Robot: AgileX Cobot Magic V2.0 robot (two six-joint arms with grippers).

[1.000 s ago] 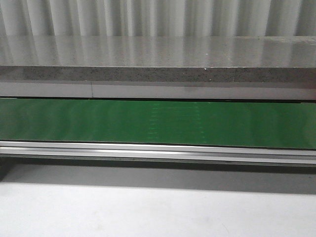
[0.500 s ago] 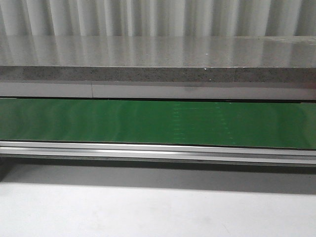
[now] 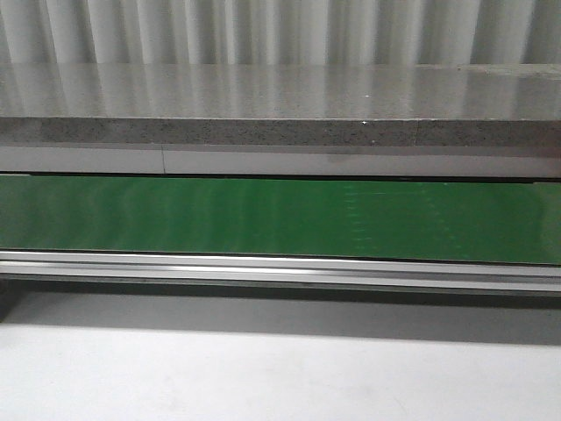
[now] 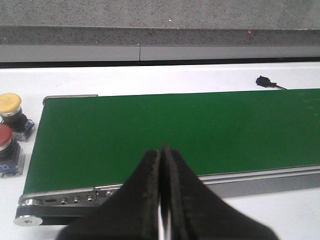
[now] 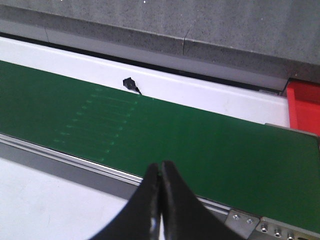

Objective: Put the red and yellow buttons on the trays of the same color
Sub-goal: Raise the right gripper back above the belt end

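In the left wrist view a yellow button [image 4: 10, 103] and a red button [image 4: 4, 137] stand on the white table just off the end of the green belt [image 4: 175, 132]. My left gripper [image 4: 161, 150] is shut and empty over the belt's near rail, well apart from both buttons. My right gripper [image 5: 161, 165] is also shut with nothing in it, over the near rail of the belt [image 5: 200, 145]. A corner of a red tray [image 5: 304, 102] shows beyond the belt's other end. The yellow tray is out of view. The front view shows neither gripper nor any button.
The green belt [image 3: 280, 217] runs across the front view between a metal rail [image 3: 280, 267] and a grey stone ledge [image 3: 280, 105]. A small black plug with a cable [image 4: 264, 81] lies on the white strip behind the belt. White tabletop [image 3: 280, 377] lies in front.
A faint pale pattern on the green belt has drifted to the right across the front view. My right gripper has risen, shifted and turned.
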